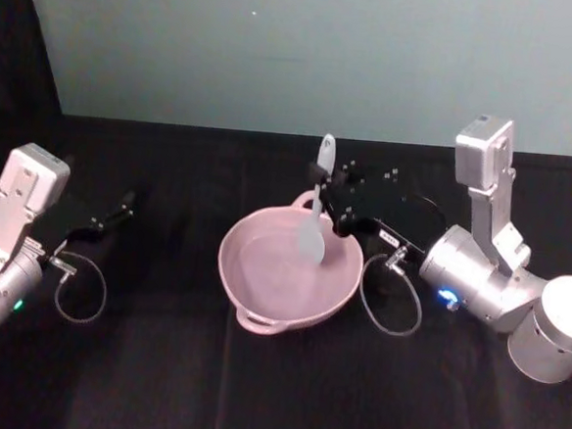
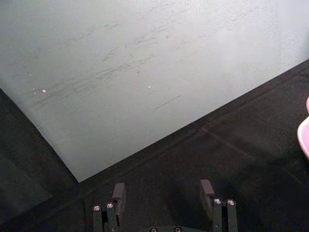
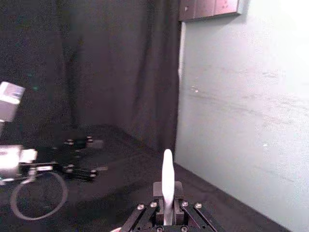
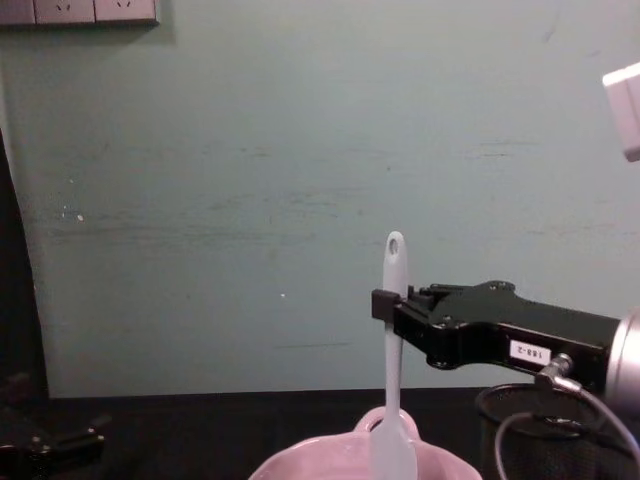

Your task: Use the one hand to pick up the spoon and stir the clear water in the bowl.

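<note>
The right pincer (image 1: 327, 196) is clamped on the spoon (image 1: 313, 224), high up on its handle. The spoon stands almost straight up, with the hole end on top and the flat head down inside the pink bowl (image 1: 231, 270), near the far side. The water (image 1: 277, 273) lies right under the head; I can't tell if they touch. The right arm reaches in flat from the right. The left pincer (image 1: 122, 206) sits far off on the left of the bench (image 1: 156, 382), its fingers apart.
</note>
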